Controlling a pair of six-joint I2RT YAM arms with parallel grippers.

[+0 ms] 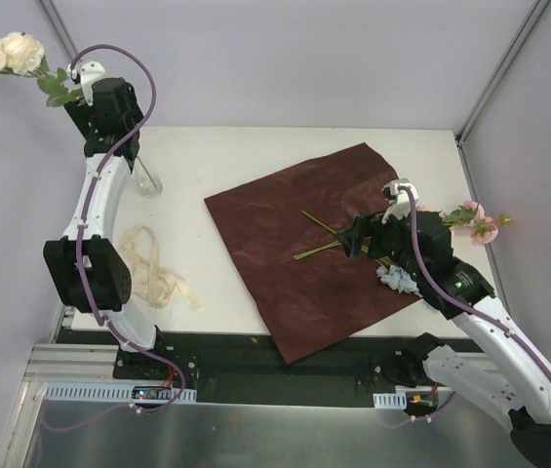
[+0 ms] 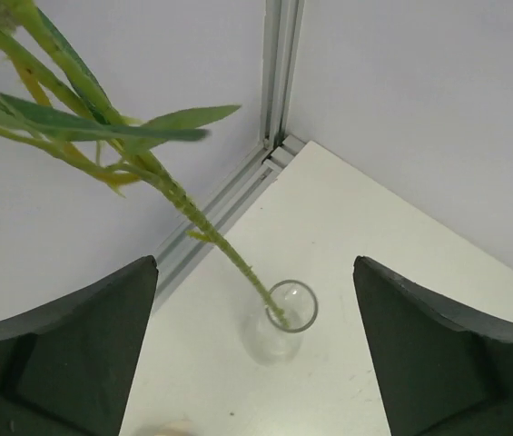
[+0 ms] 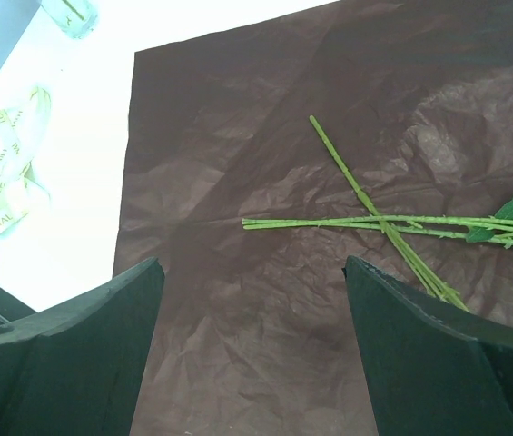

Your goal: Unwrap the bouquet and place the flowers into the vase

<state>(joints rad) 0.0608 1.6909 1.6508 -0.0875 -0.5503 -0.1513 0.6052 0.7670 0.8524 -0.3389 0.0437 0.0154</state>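
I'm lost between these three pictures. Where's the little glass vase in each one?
Top external: the vase stands left of centre, just above the cream ribbon.
Left wrist: the vase is low in the middle, seen from above, with one green stem in it.
Right wrist: it is probably the pale blurred shape cut off at the top-left corner.
Shared landmark: the cream ribbon, also at the right wrist view's left edge.

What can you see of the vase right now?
The vase is small clear glass, a round open mouth on a slim neck above a wider base. It stands upright on the white table near the far left corner, apart from the dark red wrapping paper. One green stem sits in its mouth and leans toward the wall, carrying cream blooms. The left gripper hangs above, jaws open, not touching it.
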